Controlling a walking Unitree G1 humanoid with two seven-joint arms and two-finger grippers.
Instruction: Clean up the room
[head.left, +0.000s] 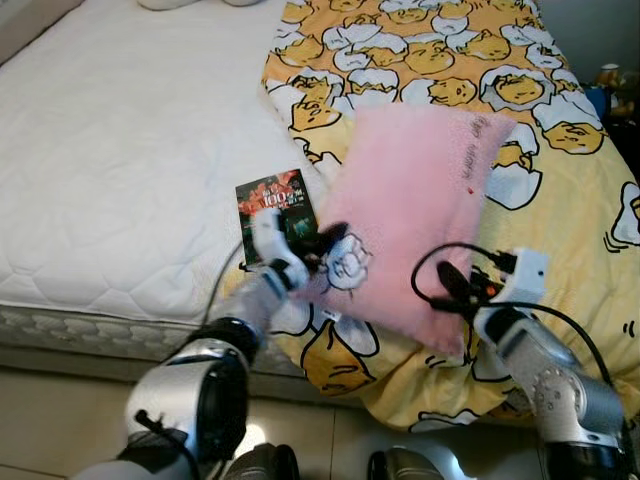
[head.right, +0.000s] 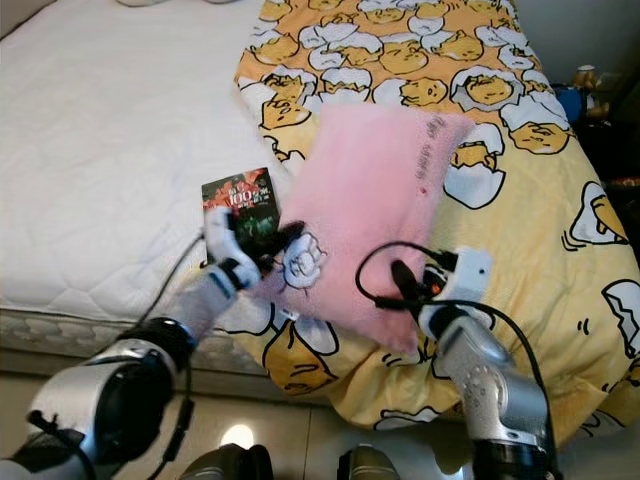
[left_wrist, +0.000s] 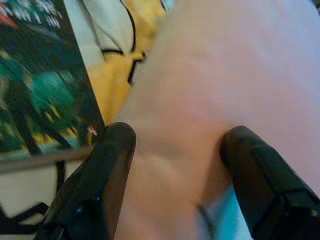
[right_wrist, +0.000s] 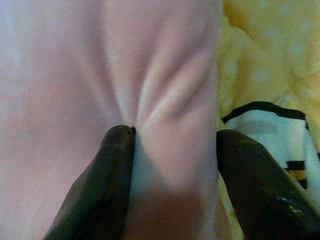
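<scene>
Both the left end effector (head.left: 318, 243) and right end effector (head.left: 450, 285) pinch the pink pillow's (head.left: 410, 215) near edge, so tidying seems barely begun; the book (head.left: 274, 210) beside it remains.

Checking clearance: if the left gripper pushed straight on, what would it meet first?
The pink pillow: the left gripper already has its fabric bunched between its fingers, so more pillow, likely.

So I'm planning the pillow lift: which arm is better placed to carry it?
Neither alone. The left gripper pinches the pink pillow at its near left corner, by the book; the right gripper pinches its near right edge. Probably lift with both.
</scene>
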